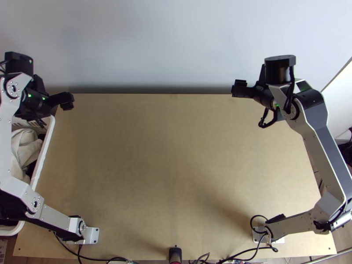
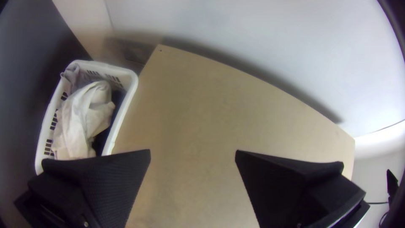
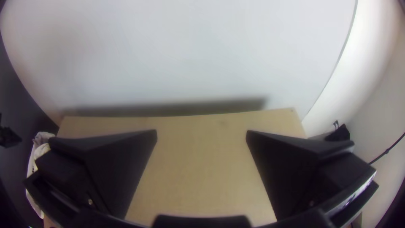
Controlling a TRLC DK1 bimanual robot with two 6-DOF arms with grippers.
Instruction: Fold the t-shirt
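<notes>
The left jaws [image 1: 67,101] gape wide; well apart from them, to their right, the right jaws [image 1: 240,88] are spread wide too. Beneath and between both pairs lies the desk [image 1: 176,154]. Nearer the arm bases than the left jaws, a white plastic basket [image 2: 112,70] holds pale cloth [image 2: 80,122], bunched; whether it is the t-shirt, I cannot tell. Beyond both jaws rises a pale wall [image 1: 176,44].

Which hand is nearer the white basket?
Left. The left hand is by the far end of the basket, near the far left corner of the table; the right hand is across the table, near its far right.
</notes>
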